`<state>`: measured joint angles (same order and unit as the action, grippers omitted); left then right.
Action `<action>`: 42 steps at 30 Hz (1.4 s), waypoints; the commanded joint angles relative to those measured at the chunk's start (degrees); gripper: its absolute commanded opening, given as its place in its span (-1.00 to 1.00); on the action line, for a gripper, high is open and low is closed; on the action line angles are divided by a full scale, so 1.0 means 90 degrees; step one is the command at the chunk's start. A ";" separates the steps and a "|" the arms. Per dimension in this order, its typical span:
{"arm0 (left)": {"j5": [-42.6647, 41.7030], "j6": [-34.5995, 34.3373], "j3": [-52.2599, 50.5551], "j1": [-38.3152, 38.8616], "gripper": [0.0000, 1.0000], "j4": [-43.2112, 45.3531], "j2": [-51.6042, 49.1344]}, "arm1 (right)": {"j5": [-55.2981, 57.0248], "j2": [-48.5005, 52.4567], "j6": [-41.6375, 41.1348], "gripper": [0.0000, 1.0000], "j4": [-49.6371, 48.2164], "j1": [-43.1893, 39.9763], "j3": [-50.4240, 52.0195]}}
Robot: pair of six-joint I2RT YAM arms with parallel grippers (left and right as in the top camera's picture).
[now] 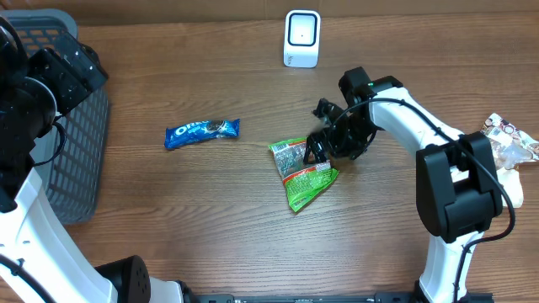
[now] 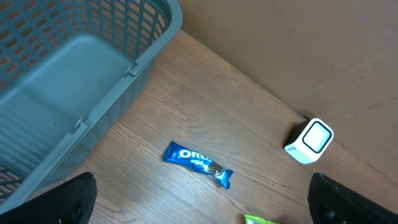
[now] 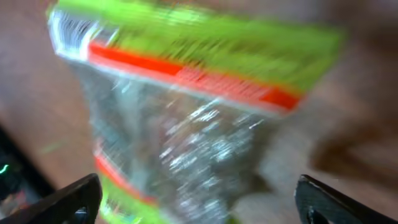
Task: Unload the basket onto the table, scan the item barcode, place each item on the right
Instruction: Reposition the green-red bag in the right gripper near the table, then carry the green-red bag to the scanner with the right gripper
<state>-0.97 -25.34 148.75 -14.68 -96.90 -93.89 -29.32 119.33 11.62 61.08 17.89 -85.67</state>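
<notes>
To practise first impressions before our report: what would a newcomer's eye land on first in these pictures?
The bright green snack bag lying in the middle of the scene, with the right arm's open fingers at its far right corner. Next, the blue Oreo pack to its left and the small white scanner at the back. A grey basket fills the left side.

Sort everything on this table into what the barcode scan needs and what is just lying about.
In the job: green snack bag; white barcode scanner; right gripper, open over the bag.
Lying about: Oreo pack; grey basket; wrapped snacks at the right edge.
</notes>
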 commanded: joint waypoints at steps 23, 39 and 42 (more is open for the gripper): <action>0.0061 0.0078 -0.0015 -0.0034 1.00 0.0012 0.0015 | 0.0231 0.0148 -0.1178 -0.53 -0.1326 0.0471 0.1379; 0.0061 0.0078 -0.0015 -0.0034 0.99 0.0012 0.0015 | -0.0289 -0.0811 -0.0789 -0.92 -0.0481 0.0015 -0.0850; 0.0061 0.0078 -0.0015 -0.0034 1.00 0.0012 0.0015 | 0.0180 -0.1166 -0.0789 -0.92 -0.0505 0.0032 -0.1299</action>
<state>-0.97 -25.34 148.75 -14.68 -96.88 -93.89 -30.65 116.09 3.42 56.69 18.00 -91.94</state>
